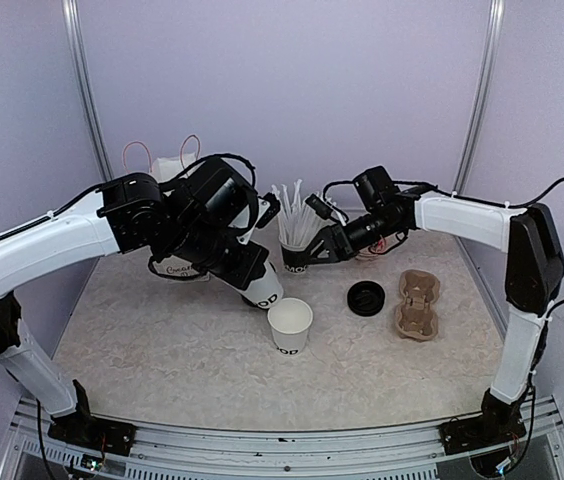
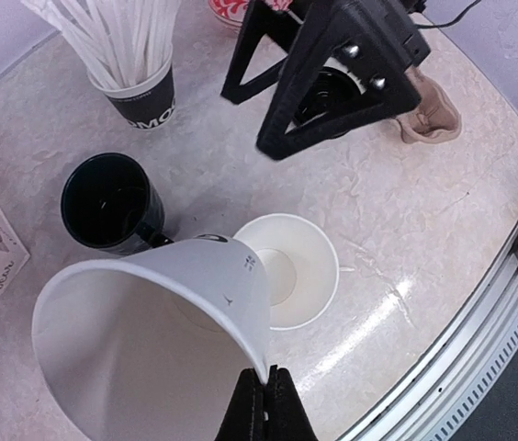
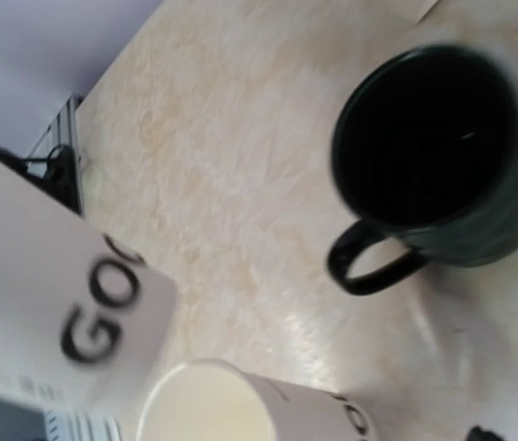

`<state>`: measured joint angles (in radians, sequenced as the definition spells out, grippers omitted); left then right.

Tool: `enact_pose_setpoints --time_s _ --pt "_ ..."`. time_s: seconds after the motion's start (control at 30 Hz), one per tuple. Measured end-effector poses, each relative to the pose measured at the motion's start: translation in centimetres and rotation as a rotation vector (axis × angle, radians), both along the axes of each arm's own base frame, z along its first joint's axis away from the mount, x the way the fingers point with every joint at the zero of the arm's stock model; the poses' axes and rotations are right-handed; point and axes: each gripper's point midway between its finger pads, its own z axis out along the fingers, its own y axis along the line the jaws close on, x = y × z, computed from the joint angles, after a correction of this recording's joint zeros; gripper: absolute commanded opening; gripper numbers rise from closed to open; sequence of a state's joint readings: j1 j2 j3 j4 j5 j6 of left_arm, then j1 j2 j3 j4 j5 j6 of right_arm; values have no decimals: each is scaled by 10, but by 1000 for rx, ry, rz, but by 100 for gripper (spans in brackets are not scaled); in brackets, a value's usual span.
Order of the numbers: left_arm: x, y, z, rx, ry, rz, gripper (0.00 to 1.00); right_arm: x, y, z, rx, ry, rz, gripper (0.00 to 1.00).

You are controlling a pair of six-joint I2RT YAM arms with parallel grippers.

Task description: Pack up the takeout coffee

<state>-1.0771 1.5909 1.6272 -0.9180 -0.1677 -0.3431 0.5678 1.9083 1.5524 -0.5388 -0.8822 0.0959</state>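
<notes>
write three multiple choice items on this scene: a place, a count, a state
1. Where is the black lid? A on a cup B on the table beside the carrier C inside the carrier
2. How many white paper cups? A one B three C two
3. How is the left gripper? A shut on the held cup B open C shut on nothing
1 B, it lies flat beside the carrier; 2 C, held cup plus standing cup; 3 A, it pinches the rim

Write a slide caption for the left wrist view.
Left gripper holds a tilted paper cup by its rim; a second cup stands upright near a black mug.
</notes>
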Motion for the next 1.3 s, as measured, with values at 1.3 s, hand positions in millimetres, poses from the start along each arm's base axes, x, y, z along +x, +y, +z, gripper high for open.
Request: enact_pose_setpoints --time_s 1.3 --pt "117 367 -126 268 237 938 0 -15 -36 33 -11 -274 68 96"
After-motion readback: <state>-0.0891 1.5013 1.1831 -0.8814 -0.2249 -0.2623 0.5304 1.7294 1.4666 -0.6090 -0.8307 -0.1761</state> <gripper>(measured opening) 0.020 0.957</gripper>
